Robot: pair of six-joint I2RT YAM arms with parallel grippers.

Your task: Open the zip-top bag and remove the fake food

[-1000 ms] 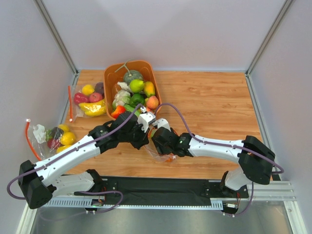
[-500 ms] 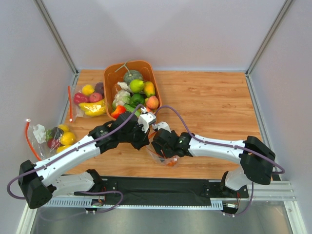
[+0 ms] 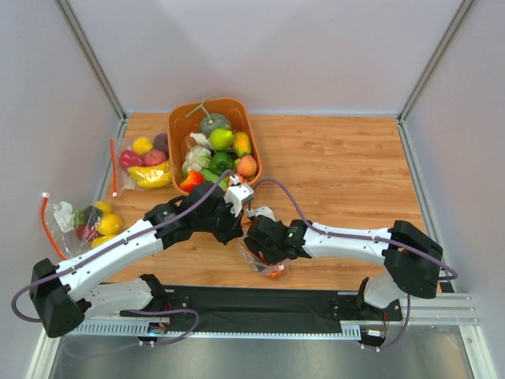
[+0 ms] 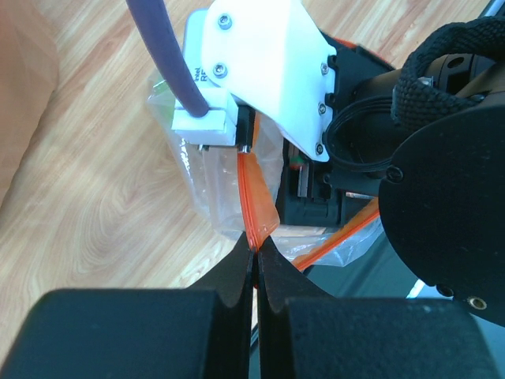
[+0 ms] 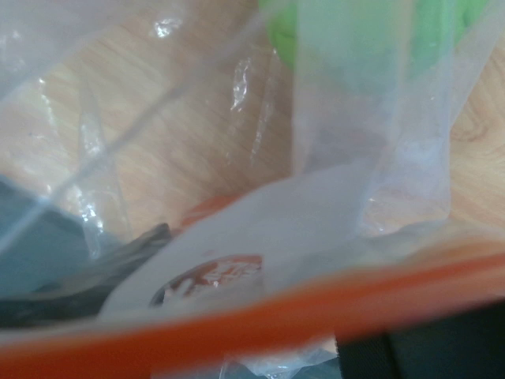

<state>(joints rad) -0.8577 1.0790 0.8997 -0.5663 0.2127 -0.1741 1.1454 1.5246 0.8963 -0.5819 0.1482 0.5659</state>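
Note:
The zip-top bag (image 3: pixel 264 260) hangs crumpled between both grippers near the table's front edge. My left gripper (image 4: pixel 254 246) is shut on its red-orange zip strip (image 4: pixel 256 201), with clear film (image 4: pixel 203 185) hanging behind. My left gripper (image 3: pixel 243 223) and right gripper (image 3: pixel 259 249) meet at the bag's mouth. The right wrist view looks through the film: the zip strip (image 5: pixel 316 316) runs across the bottom, above it a white label (image 5: pixel 213 276). Fake food shows as a green fruit (image 5: pixel 371 31) and an orange-red piece (image 3: pixel 274 272). The right fingers are hidden by plastic.
An orange basket (image 3: pixel 178 126) of fruit stands at the back left. Two other filled bags lie along the left side, one (image 3: pixel 146 158) beside the basket and one (image 3: pixel 88 221) nearer. A black mat (image 3: pixel 260 304) runs along the front edge.
The right gripper has pushed down and toward the front edge at the bag's mouth, and the bag has sagged lower. The left gripper has stayed shut on the zip strip.

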